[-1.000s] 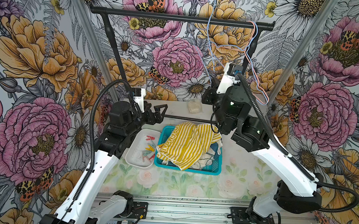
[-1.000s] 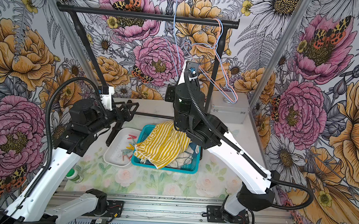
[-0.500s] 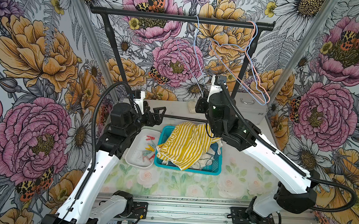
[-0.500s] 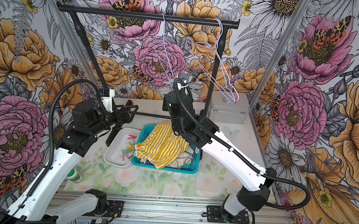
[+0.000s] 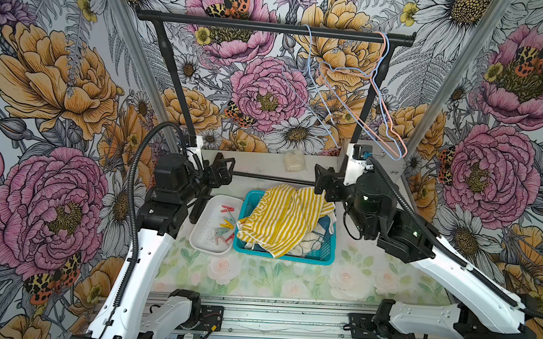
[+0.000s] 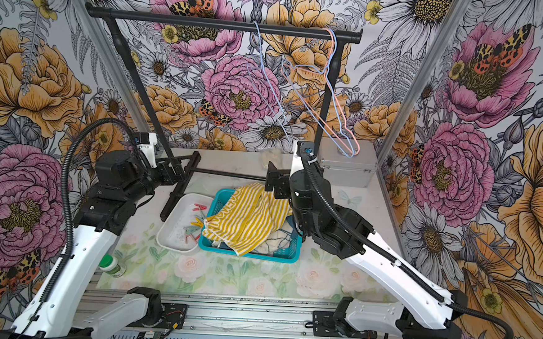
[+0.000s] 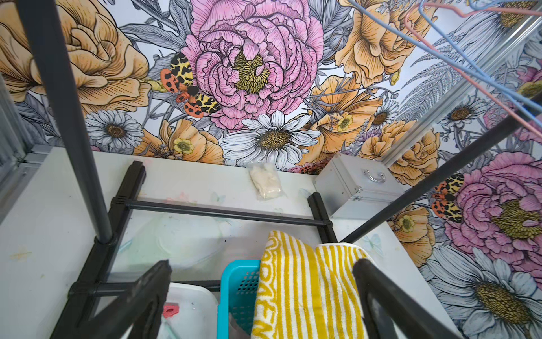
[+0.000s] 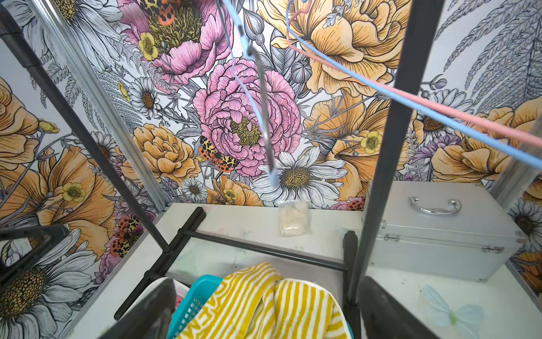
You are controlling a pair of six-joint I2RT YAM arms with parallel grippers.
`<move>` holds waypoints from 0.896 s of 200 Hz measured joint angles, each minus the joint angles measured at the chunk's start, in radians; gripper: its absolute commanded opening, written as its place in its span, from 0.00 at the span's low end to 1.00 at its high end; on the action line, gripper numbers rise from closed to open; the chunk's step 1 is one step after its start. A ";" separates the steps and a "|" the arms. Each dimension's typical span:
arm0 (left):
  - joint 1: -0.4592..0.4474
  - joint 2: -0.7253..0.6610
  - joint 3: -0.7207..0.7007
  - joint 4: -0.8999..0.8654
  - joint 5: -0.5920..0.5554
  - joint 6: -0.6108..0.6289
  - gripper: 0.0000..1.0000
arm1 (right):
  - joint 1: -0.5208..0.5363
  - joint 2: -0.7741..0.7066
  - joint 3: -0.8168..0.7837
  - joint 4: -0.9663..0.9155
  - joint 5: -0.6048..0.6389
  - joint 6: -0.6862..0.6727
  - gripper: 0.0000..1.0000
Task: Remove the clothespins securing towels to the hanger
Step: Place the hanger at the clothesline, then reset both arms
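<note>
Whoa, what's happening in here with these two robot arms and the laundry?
Two robot arms have been set to handle laundry. The hangers on the black rail are bare, the clothespins lie in a white tray, and the towels are heaped in a teal basket, a yellow striped towel on top. The left gripper and right gripper are open and empty, raised near tray and basket.

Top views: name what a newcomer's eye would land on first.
A yellow-and-white striped towel lies draped over the teal basket in the middle of the table. Beside it, bright clothespins lie in a white tray. Above, bare wire hangers dangle from the black rail.
</note>
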 measured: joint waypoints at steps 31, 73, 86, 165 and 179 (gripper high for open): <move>0.066 -0.073 -0.093 0.014 -0.062 0.011 0.99 | -0.004 -0.151 -0.189 0.008 -0.014 -0.041 1.00; 0.129 -0.101 -0.393 0.120 -0.159 0.023 0.99 | -0.025 -0.332 -0.499 0.084 -0.003 -0.110 1.00; 0.142 -0.103 -0.494 0.162 -0.182 0.043 0.99 | -0.036 -0.398 -0.618 0.146 0.008 -0.148 0.99; 0.201 0.029 -0.795 0.576 -0.179 0.163 0.99 | -0.167 -0.658 -1.183 0.481 0.044 -0.314 1.00; 0.201 0.085 -0.809 0.664 -0.163 0.177 0.99 | -0.209 -0.707 -1.231 0.526 0.035 -0.348 1.00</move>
